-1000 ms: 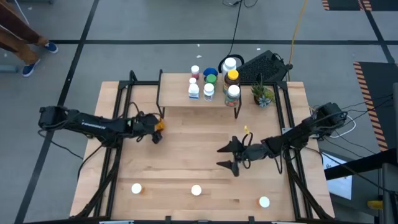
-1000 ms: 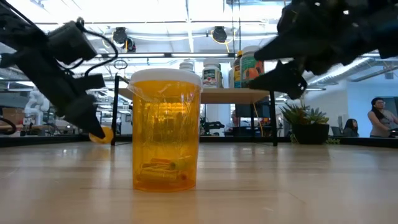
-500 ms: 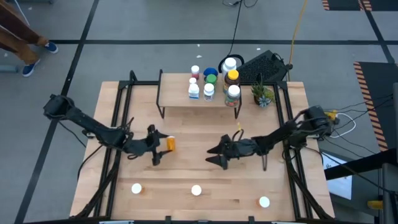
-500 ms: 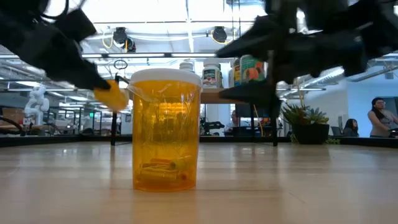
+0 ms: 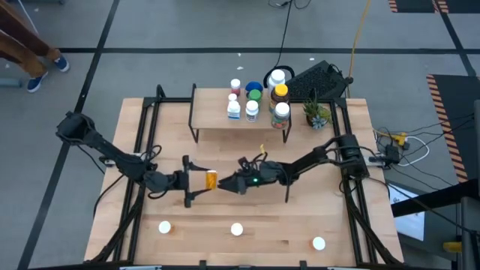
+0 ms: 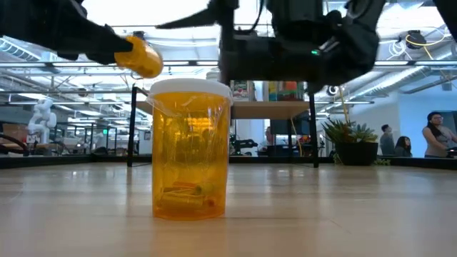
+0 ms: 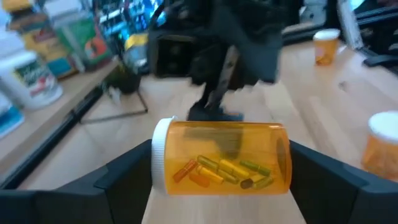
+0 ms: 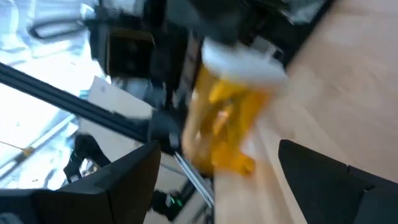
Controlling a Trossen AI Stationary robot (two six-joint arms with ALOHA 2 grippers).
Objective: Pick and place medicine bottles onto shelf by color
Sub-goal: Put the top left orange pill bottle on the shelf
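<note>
Three orange bottles [image 5: 236, 229] wait along the surface's [image 5: 315, 217] six-o'clock edge. At centre, the left gripper [image 5: 201, 181] clamps its jaws on an orange bottle [image 5: 211, 180], held sideways for handover; the right gripper [image 5: 229, 182] faces it, jaws spread. At twelve o'clock stands the shelf [image 5: 214, 122].

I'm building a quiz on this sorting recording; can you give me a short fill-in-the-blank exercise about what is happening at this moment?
1. The left gripper is shut on an orange bottle with a ____ cap.
2. The right gripper, fingers open, faces that bottle from the ____ arm's side.
3. The small potted plant stands beside the ____, which already carries several bottles.
4. Along the table's near edge stand ____ white-capped bottles.

Missing words: white; right; shelf; three
</note>
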